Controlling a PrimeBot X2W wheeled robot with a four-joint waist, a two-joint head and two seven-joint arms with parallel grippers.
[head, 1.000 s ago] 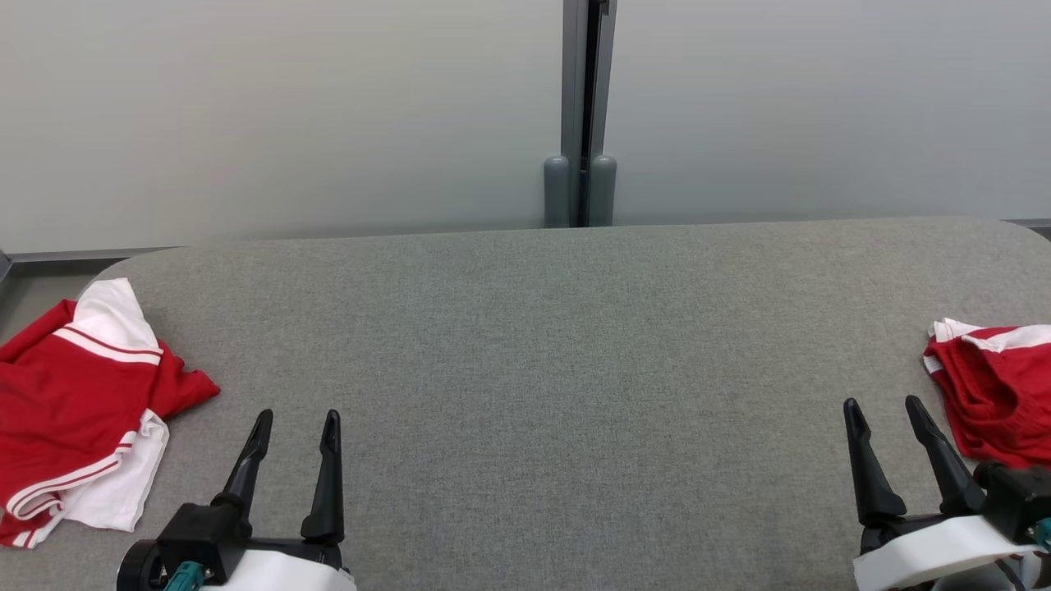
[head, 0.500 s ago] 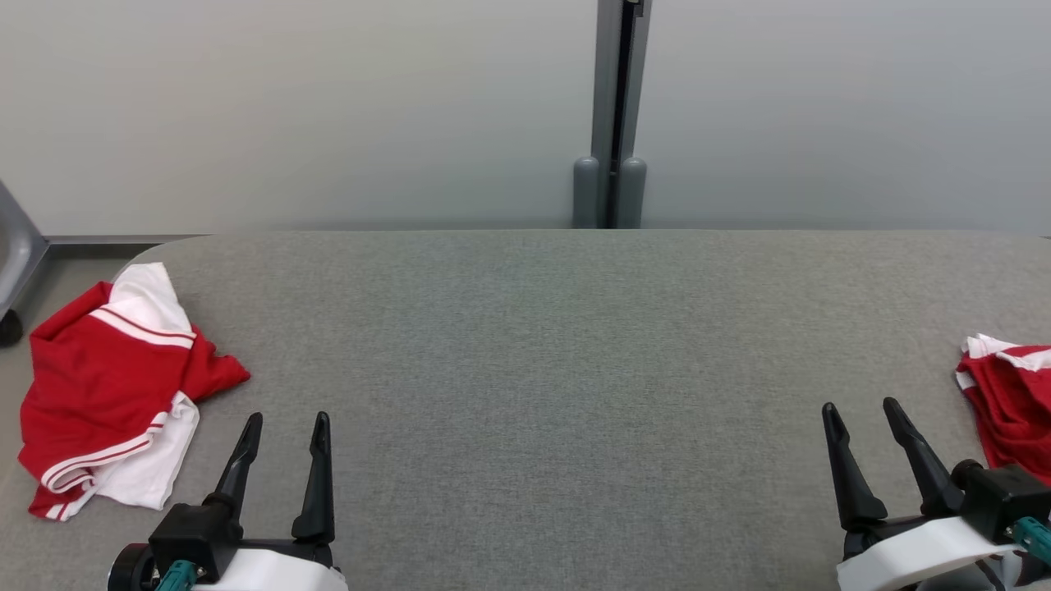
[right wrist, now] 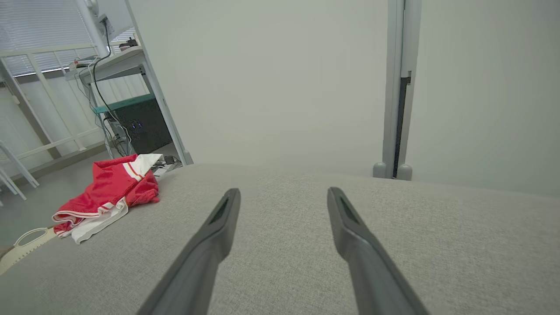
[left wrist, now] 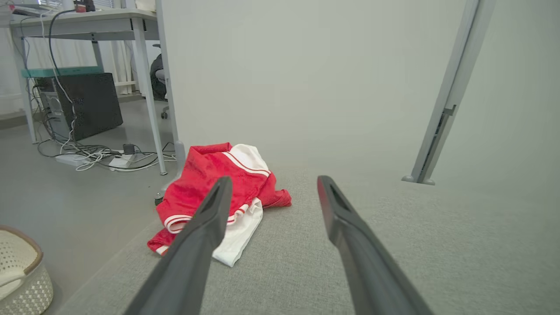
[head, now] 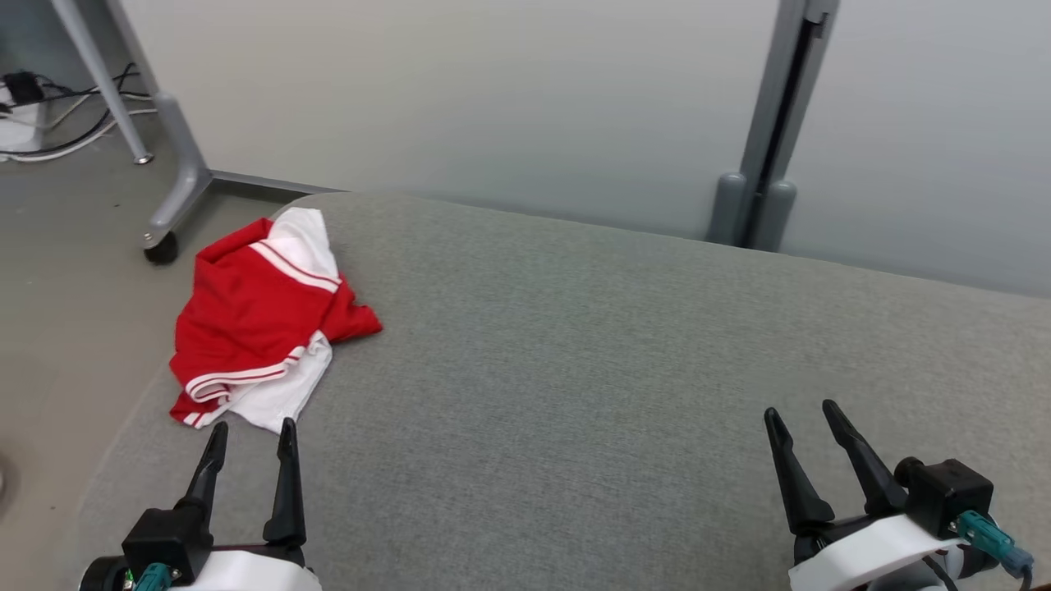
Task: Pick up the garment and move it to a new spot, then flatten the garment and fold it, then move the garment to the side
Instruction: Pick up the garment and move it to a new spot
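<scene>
Garment [head: 263, 320] crumpled, red w/ white panels & stripes, at bench [head: 575, 369] left corner. L fingers [head: 287, 484] & R fingers [head: 788, 472] apart, empty.

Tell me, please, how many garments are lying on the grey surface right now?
1. The red and white garment lies crumpled at the far left corner of the grey surface, just beyond the open left pincer. Others may lie outside the views.
</scene>
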